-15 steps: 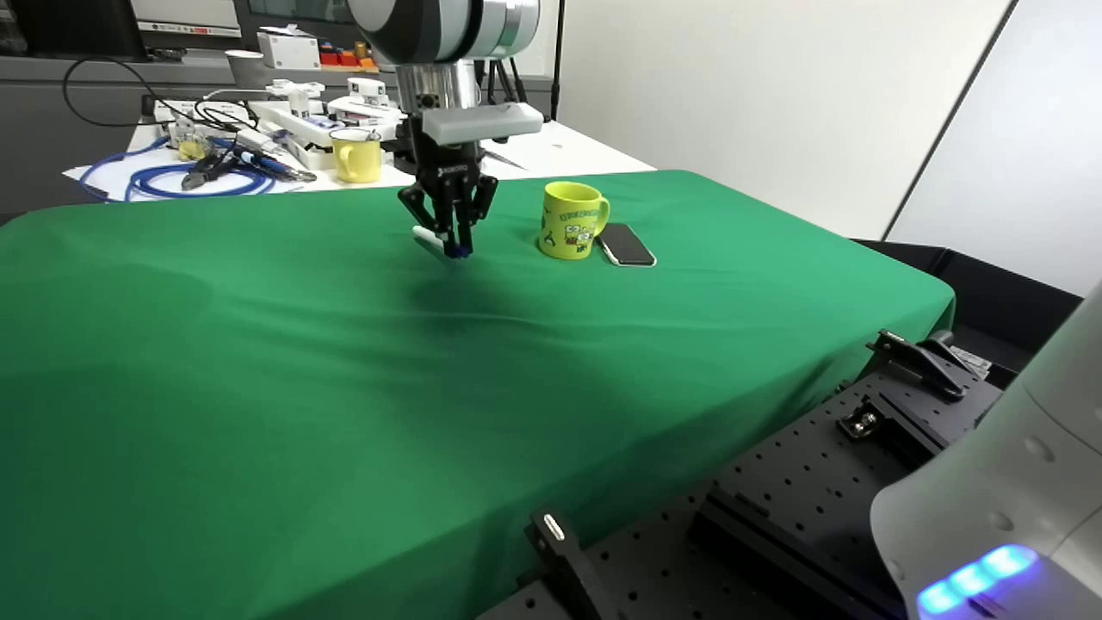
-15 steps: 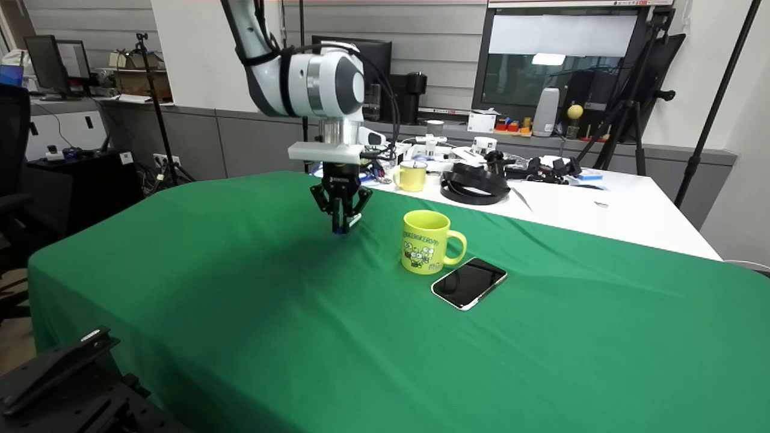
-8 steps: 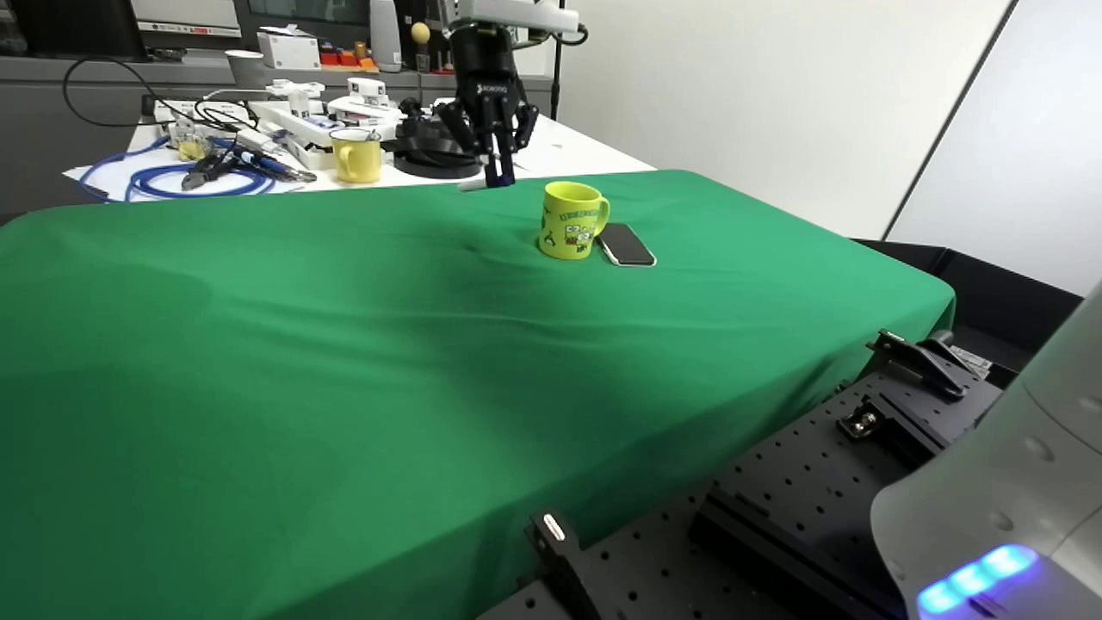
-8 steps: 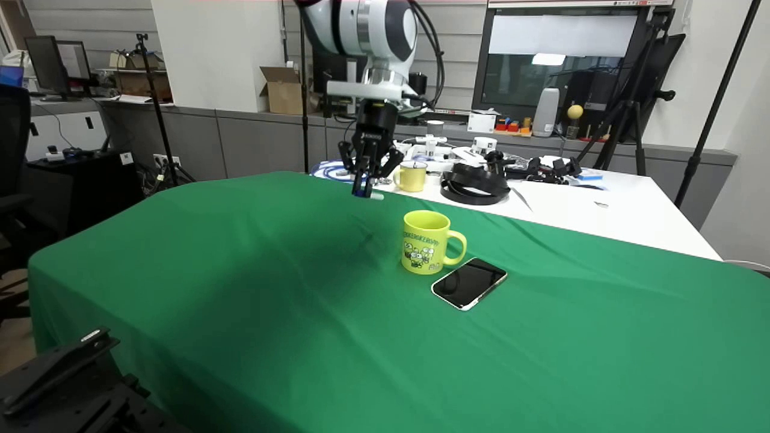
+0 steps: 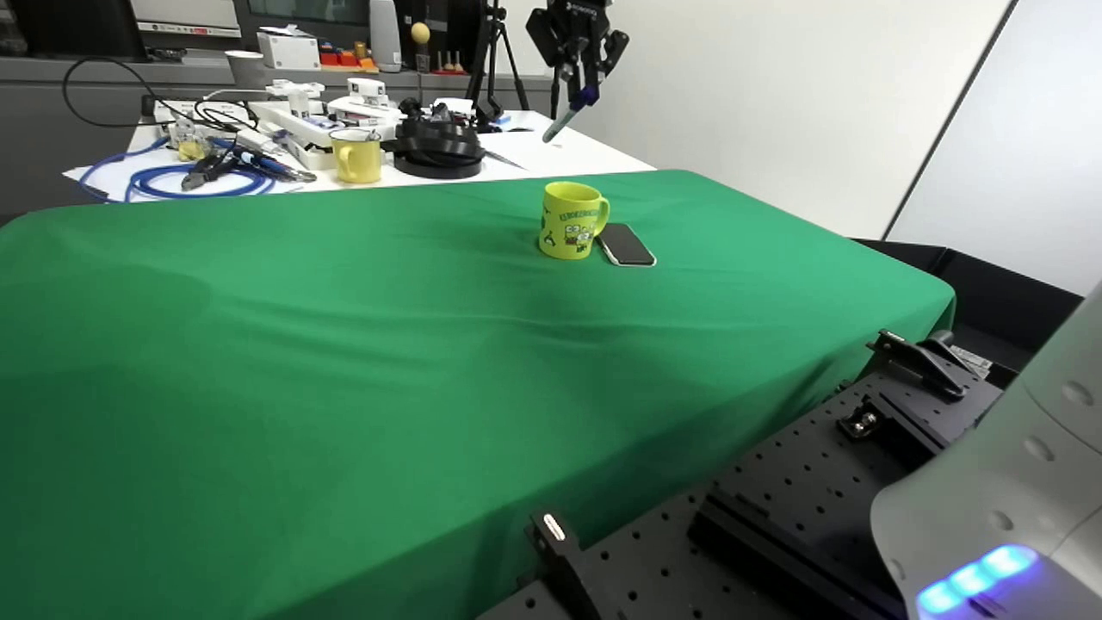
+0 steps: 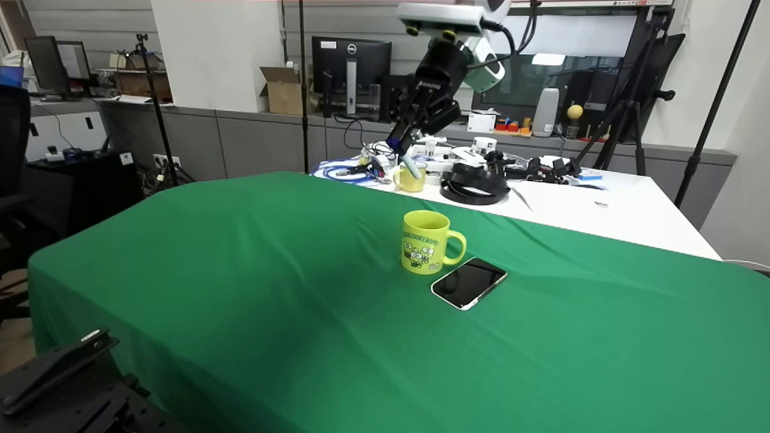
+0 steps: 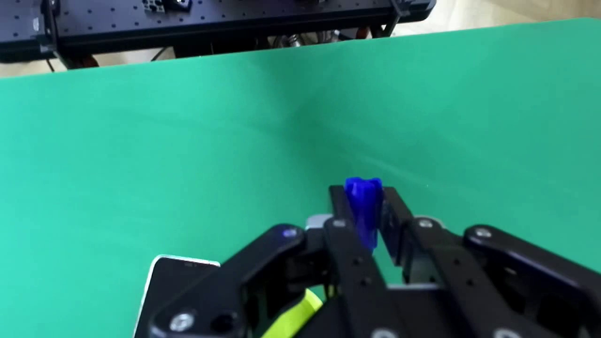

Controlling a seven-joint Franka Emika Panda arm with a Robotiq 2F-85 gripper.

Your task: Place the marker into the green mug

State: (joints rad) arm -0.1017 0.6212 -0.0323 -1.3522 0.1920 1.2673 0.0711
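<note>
The yellow-green mug point(image 5: 564, 226) stands upright on the green cloth and also shows in an exterior view point(image 6: 419, 245). Part of it shows at the bottom of the wrist view point(image 7: 292, 319), mostly hidden by the gripper. My gripper point(image 5: 585, 93) is shut on the dark blue cap end of the marker point(image 5: 560, 127), well above the cloth. The marker slants, with its white end pointing down, in both exterior views point(image 6: 411, 166). That white end is higher than the mug's rim and apart from it. In the wrist view only the blue cap point(image 7: 364, 202) shows between the fingertips.
A dark phone point(image 6: 469, 282) lies flat beside the mug, on its handle side. A white table point(image 6: 601, 222) behind the cloth bears a paler yellow cup point(image 5: 357, 161), cables and a black coil point(image 5: 439, 151). A black perforated base plate point(image 7: 235, 14) lies past the cloth's edge.
My gripper has risen and moved right in both exterior views, carrying the marker. The gripper has tilted, and the marker's white end now points more downward. The mug and phone have not moved.
</note>
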